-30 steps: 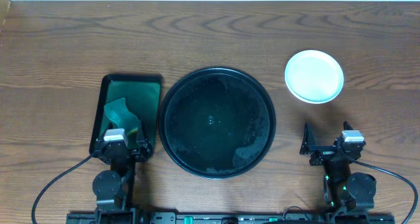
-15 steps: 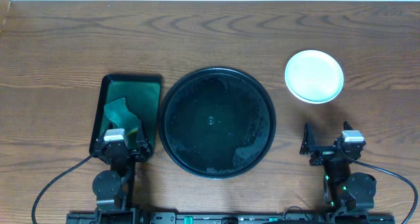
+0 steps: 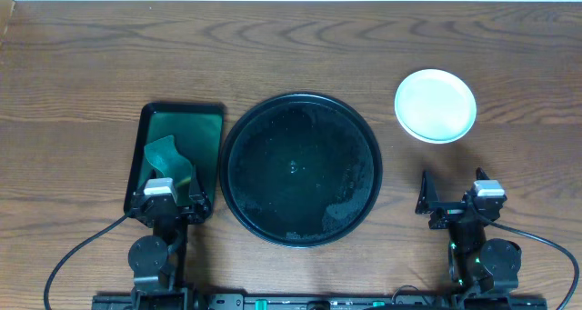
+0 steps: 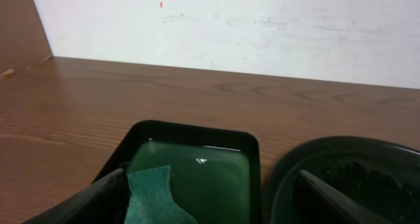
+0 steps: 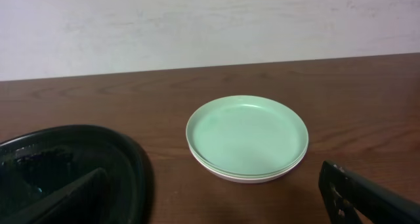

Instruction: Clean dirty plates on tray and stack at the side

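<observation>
black fingers of the right gripper (image 5: pixel 213 170) stand spread and empty, the bare tray (image 5: pixel 125 152) just to their left; the left gripper (image 4: pixel 212 176) gapes too. ahead sit the plates (image 5: pixel 247 140), stacked on the table (image 5: pixel 367 92). light, stiff, likely slippery: i'd pinch the raised rim.

Arms (image 3: pixel 160 233) black, pale wrist blocks (image 3: pixel 488 190), black cables (image 3: pixel 73 255); poss. green LED (image 3: pixel 455 249) right.

table (image 3: pixel 91 65): wood, visible grain, satin | round black tray (image 3: pixel 300 96): glossy, speckled | plates (image 3: pixel 436 105): smooth, faint sheen | green tray (image 3: pixel 186 128): glossy | sponge (image 3: pixel 166 160): matt, springy
</observation>
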`<state>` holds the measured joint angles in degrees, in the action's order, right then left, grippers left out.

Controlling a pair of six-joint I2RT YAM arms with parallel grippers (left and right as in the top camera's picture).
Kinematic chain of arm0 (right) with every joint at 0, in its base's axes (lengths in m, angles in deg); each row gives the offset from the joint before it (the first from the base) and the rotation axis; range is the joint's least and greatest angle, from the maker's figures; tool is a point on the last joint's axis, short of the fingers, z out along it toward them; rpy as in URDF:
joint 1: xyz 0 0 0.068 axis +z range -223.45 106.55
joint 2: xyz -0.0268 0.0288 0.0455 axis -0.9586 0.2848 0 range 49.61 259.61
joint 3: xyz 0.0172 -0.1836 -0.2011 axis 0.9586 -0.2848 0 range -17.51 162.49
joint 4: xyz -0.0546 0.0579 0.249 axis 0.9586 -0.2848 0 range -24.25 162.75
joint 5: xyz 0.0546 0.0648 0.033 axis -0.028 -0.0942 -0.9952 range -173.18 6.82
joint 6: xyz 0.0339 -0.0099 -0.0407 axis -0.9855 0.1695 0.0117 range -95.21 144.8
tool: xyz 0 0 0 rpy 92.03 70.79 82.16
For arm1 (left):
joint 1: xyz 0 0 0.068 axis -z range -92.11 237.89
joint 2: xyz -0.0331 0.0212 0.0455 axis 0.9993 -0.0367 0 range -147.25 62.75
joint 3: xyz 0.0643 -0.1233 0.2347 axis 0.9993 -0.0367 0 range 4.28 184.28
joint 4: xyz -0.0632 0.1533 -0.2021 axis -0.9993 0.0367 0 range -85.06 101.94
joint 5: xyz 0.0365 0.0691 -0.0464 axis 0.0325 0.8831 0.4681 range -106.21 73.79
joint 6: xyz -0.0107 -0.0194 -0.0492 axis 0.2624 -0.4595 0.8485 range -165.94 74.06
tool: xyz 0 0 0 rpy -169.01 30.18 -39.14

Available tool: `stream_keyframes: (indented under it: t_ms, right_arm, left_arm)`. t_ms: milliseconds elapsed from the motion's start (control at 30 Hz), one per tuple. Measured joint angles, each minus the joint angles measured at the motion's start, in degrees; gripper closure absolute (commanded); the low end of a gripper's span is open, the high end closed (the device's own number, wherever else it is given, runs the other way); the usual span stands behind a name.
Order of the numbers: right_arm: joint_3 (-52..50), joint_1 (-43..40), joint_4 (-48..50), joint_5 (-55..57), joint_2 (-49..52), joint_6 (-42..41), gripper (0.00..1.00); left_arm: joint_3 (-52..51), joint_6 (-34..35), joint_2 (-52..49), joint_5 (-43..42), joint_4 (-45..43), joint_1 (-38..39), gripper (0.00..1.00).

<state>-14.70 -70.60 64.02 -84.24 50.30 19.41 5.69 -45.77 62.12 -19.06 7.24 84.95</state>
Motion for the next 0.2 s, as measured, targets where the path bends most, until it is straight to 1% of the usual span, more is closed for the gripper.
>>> stream_keyframes:
  t_ms: [200]
  right_arm:
    - [0.0,0.0,0.0,0.0,0.0,0.0,0.01]
  left_arm:
    - [0.0,0.0,0.0,0.0,0.0,0.0,0.2]
